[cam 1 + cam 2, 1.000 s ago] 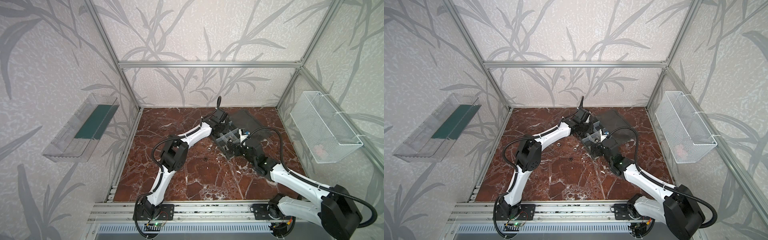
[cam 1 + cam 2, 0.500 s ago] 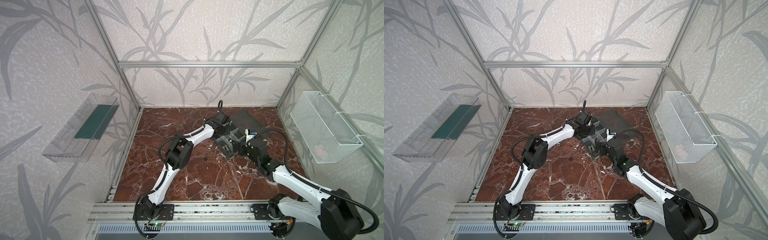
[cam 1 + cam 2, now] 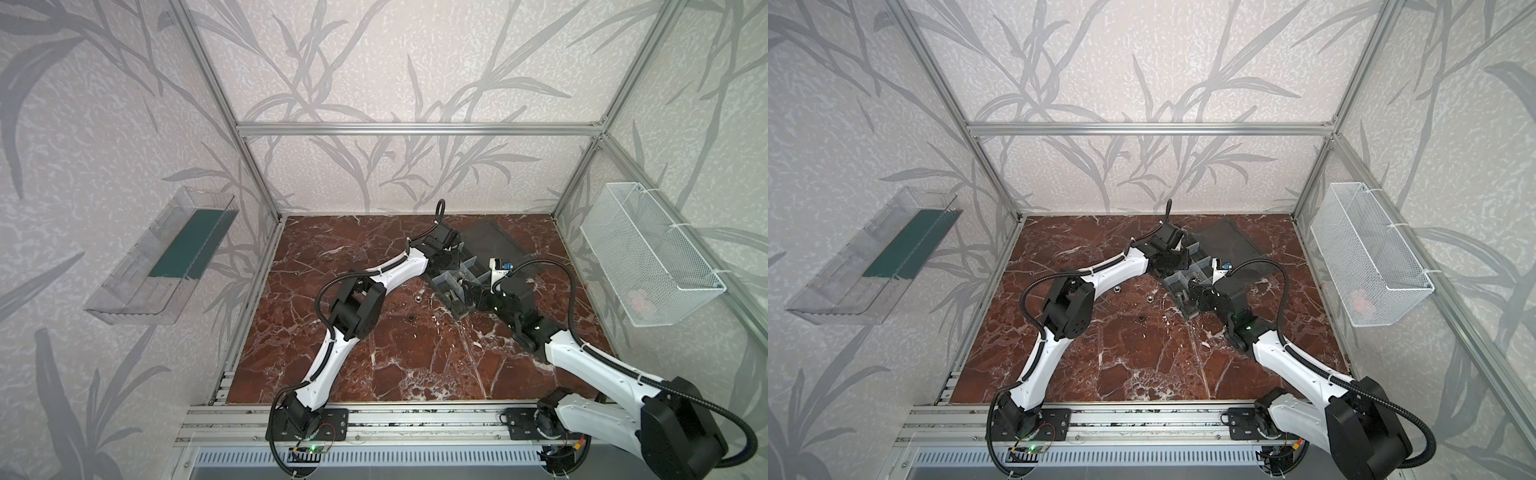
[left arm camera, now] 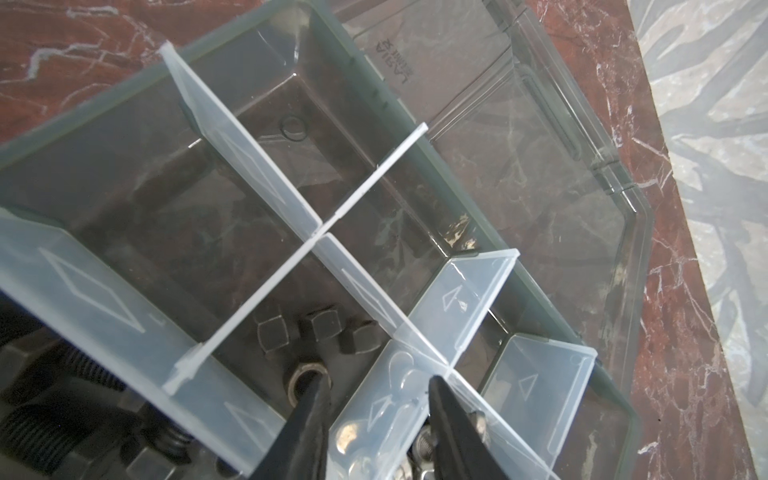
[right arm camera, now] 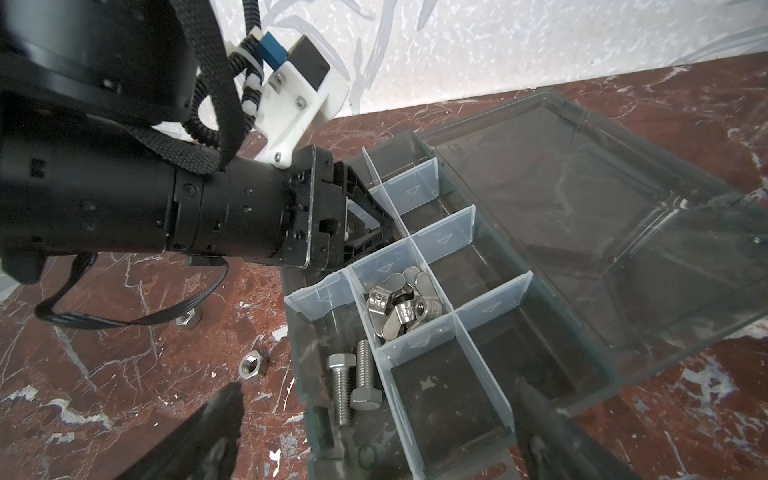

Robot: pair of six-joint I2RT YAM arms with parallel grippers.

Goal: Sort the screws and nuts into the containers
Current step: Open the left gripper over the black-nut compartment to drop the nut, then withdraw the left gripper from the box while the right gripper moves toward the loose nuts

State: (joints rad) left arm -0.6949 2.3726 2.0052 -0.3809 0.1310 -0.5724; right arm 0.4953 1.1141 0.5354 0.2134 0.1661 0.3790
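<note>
So, left claw: jaws apart, astride a divider, nothing clamped; nut at one fingertip.
Right claw: wide open, empty, fingers cut off by frame.
Screws: box end compartment.
Wing nuts: next compartment.
Loose nuts: table, one half behind cable.

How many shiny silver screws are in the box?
2. They lie side by side, heads pointing opposite ways, in one compartment of the box: one screw, then the other beside it. Others may be hidden.
</note>
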